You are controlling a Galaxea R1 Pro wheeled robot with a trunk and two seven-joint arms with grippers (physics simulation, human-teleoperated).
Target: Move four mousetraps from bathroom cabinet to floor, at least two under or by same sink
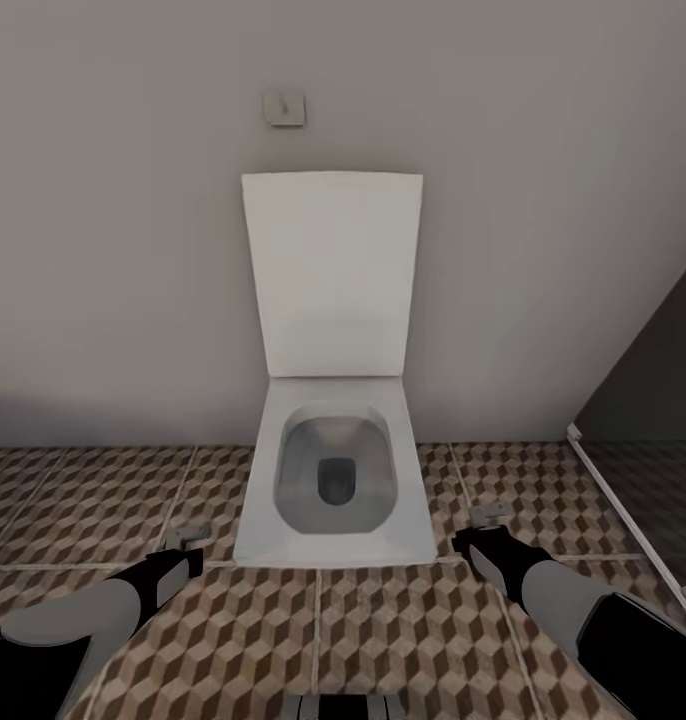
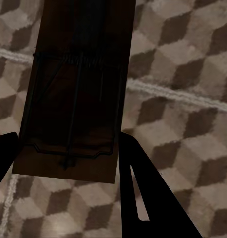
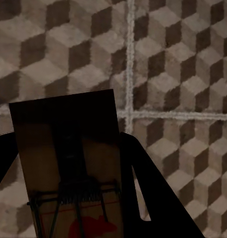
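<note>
A dark brown rectangular wooden mousetrap (image 2: 74, 99) pinched in each black hand, left (image 1: 183, 558) and right (image 1: 480, 535), above cube-patterned tiled bathroom floor (image 1: 403, 630) facing a square white toilet (image 1: 333, 480); carrying step, sink to find next.

My bathroom floor (image 1: 383, 640) is tiled in a brown, beige and cream cube pattern with pale grout. The toilet (image 1: 333, 480) is white with a grey bowl. Each mousetrap (image 2: 76, 99) I hold is dark brown; one (image 3: 69, 168) has a red mark.
</note>
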